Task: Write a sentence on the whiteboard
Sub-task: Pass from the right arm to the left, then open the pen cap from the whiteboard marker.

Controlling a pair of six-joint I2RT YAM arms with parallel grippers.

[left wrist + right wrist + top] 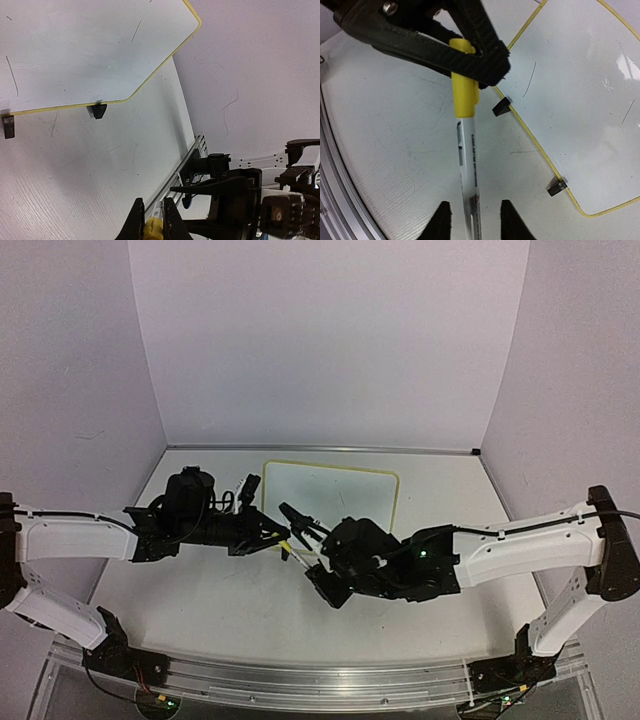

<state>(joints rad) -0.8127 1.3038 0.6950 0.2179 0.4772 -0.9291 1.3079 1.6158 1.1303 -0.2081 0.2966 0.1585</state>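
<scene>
Yellow plastic, the cap (pixel 152 227) of a marker (pixel 467 160), is pinched tight between the fingers of the left gripper (pixel 152 202). The marker's white barrel runs from the cap down between the fingers of the right gripper (pixel 475 205). A sliver of table (pixel 395 150) shows on either side, so I cannot tell whether they grip it. Just beyond both grippers the whiteboard (pixel 340 495) lies on the table, its black clip feet (pixel 501 106) on the near edge. A few thin strokes (pixel 530 80) mark its face.
</scene>
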